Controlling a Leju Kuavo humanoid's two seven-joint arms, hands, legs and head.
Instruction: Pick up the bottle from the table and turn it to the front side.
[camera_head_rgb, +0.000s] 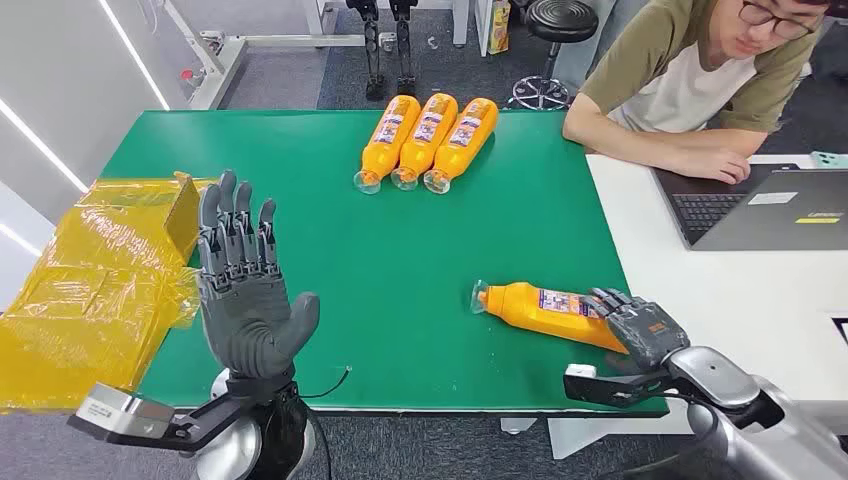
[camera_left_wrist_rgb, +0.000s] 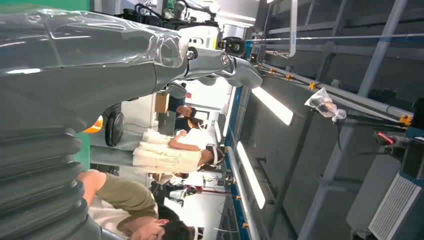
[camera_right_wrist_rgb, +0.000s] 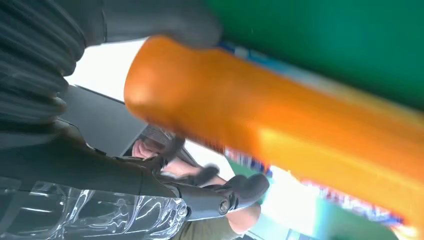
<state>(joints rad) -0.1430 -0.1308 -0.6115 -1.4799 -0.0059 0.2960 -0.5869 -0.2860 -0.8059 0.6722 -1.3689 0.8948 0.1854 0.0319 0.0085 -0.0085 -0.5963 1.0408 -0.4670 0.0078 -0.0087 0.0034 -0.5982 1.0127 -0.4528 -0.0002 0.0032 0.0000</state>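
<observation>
Green table (camera_head_rgb: 300, 150), near right corner – lone orange bottle (camera_head_rgb: 540, 306) lying flat, base end under right hand (camera_head_rgb: 640, 325), fingers curled over it. Left hand (camera_head_rgb: 245, 290) raised, fingers spread, holding nothing. Set-down step, label already facing up – next: let go.

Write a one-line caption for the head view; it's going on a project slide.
Right robot hand grasps a lying orange plastic bottle on the green table; left robot hand raised open.
</observation>
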